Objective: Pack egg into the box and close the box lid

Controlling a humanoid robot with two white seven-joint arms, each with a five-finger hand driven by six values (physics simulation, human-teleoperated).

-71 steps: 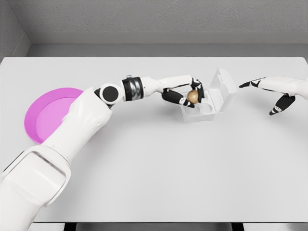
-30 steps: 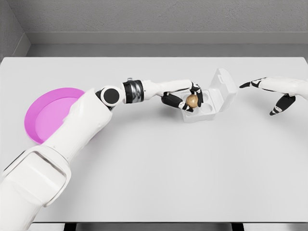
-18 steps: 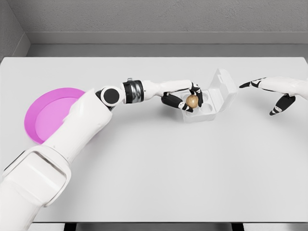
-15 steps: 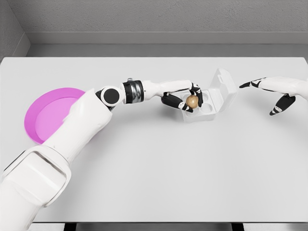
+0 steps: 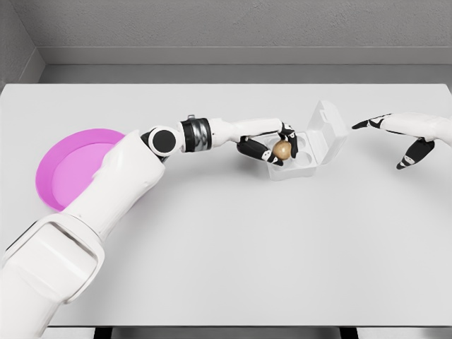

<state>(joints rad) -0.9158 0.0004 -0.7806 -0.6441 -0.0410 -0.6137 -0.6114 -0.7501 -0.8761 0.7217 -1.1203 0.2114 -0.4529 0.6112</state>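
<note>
The left hand [image 5: 272, 143] clasped the egg [image 5: 282, 148] at the near-left cup of the box [image 5: 304, 161], whose lid [image 5: 328, 126] stood raised just beyond the fingers. Well right of the lid, the right hand [image 5: 406, 133] hovered with spread, empty fingers. A pink plate [image 5: 70, 166] lay far left, behind the left arm.

Bright, even, diffuse light; the render is sharp throughout, with only faint soft shadows and no glare.

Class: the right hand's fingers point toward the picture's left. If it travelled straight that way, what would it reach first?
Most likely the raised lid of the box, which faces the right hand. Height and depth are unclear from this one view, so it might pass above.
</note>
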